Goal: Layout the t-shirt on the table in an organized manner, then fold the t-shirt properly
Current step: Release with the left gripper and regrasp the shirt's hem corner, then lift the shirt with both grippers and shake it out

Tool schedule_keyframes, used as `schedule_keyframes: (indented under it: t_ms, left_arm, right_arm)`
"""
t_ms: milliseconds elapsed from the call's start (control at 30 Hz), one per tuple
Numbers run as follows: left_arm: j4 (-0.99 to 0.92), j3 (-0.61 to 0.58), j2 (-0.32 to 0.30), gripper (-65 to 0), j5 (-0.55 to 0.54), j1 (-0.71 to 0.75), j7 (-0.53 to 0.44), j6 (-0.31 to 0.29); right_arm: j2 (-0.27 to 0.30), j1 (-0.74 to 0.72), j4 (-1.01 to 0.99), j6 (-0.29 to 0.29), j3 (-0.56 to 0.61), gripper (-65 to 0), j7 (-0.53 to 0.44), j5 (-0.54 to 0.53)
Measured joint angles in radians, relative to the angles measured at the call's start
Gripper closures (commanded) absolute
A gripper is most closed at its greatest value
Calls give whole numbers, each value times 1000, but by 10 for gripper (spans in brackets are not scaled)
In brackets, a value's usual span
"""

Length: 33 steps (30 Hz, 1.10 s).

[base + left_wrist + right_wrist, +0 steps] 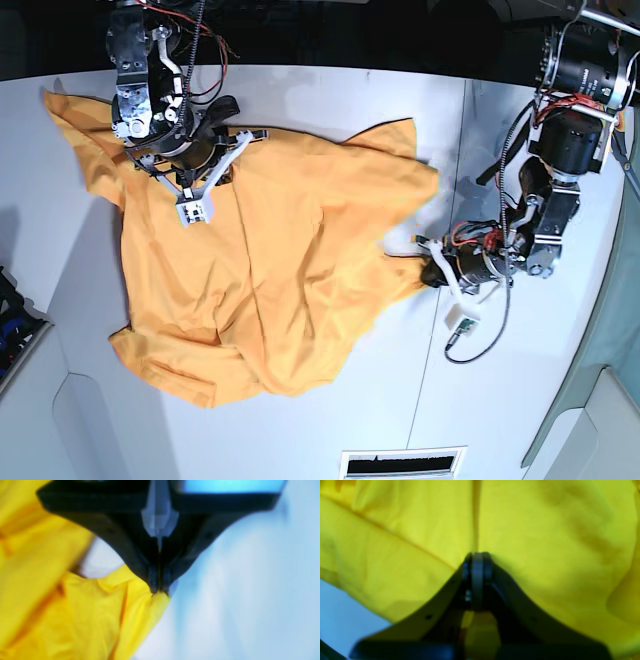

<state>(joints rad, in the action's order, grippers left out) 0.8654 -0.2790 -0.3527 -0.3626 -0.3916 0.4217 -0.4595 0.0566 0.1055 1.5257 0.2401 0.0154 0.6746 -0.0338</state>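
Left claw pinches an edge of the rumpled plain orange-yellow cotton t-shirt on the white matte worktop, right claw shut over its cloth: spreading stage, needing an outward pull.

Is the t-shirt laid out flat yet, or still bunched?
Still bunched. The t-shirt lies crumpled on the table, wrinkled, its hem uneven, one edge pinched in the left end effector.
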Motion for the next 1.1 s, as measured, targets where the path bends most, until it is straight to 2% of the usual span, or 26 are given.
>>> schedule_keyframes:
  t_ms: [267, 400, 500, 600, 667, 767, 933, 1033, 1067, 1100]
  left_arm:
    - [106, -2, -108, 0, -23, -13, 27, 0]
    - [188, -3, -167, 0, -69, -2, 108, -5]
    - [264, -3, -211, 0, -151, 8, 161, -80]
    - [344, -3, -255, 0, -282, 50, 180, -175]
    - [377, -3, -265, 0, -348, 87, 193, -222]
    - [388, -4, -260, 0, -377, 127, 217, -226]
    - [390, 8, -261, 0, -361, 174, 215, -227]
    - [390, 63, -260, 0, -367, 198, 220, -219]
    - [390, 90, -259, -50, -392, 200, 230, -218]
    - [390, 122, -259, -144, -436, 200, 237, -219]
  right_arm:
    - [134, 11, 5, 0, 0, 0, -12, -2]
    - [182, 11, 5, 1, 2, 0, -11, -10]
    - [215, 13, 5, 3, -6, 0, -11, -10]
    - [224, 14, 4, 0, -40, 0, -3, -11]
    - [225, 14, 4, -3, -62, 0, 8, -77]
    - [225, 14, 4, -5, -71, 0, 8, -157]
    - [200, 16, 69, 2, -75, 0, 15, -161]
    - [196, 14, 115, 3, -75, 0, 14, -166]
    - [196, 10, 121, 3, -75, 0, 14, -162]
    - [196, 2, 122, 2, -75, 0, 14, -156]
